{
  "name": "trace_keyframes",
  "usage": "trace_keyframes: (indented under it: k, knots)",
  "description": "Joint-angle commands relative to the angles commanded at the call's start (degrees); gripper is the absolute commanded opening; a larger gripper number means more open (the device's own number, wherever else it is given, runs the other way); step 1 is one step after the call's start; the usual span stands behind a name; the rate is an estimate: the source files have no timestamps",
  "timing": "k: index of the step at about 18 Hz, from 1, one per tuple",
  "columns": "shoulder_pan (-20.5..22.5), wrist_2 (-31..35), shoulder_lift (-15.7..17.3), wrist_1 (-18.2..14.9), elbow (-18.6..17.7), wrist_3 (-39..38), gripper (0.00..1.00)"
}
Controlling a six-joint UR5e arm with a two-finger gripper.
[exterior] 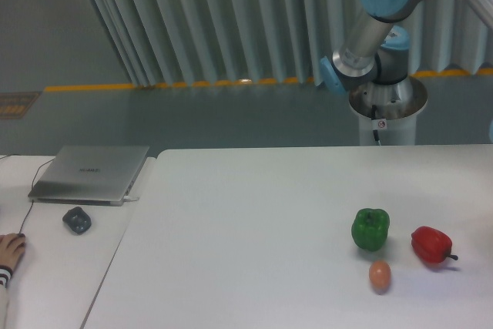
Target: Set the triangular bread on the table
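Your tool is out of frame: only the upper links of the grey arm with pale blue joint caps (385, 5) show at the top right, rising from a round metal pedestal (387, 109) behind the table, so you cannot tell whether the fingers are apart or together. With the tool unseen, places are given from the arm.

The triangular bread does not show anywhere in this view; you cannot tell where it is.

In front of the pedestal lies the large white smooth table (254, 229). On its right part, below the arm, sits a glossy green bell pepper (370, 229). Just to that pepper's right, apart from it, lies a glossy red bell pepper (431, 245) with its dark stem pointing right. A small orange-brown egg (379, 275) stands nearer the camera, between the two peppers and closer to the green one, touching neither.

Far to the left of the arm, a narrower white table (58, 267) adjoins the big one. It carries a closed grey laptop (91, 173) with a thin cable running from its left side, and a small dark grey object (76, 219) just in front of the laptop. A person's hand (9, 250) rests at the left edge of that table.
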Motion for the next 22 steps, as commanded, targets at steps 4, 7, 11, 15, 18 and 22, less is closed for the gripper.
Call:
trace_keyframes:
  k: [4,7,11,15,18,22]
  knots:
    - [-0.1,0.2,-0.1,-0.4,1.5,-1.7,1.00]
    - [0.0,-0.2,0.4,-0.6,1.4,-1.5,1.00]
    - [0.2,-0.3,0.6,-0.3,0.7,-1.2,1.00]
    - [1.1,-0.4,0.8,-0.2,0.7,0.1,1.00]
    - [1.1,-0.4,0.8,-0.2,0.4,-0.2,1.00]
    - [1.7,-1.7,0.4,0.2,1.1,-1.7,1.00]
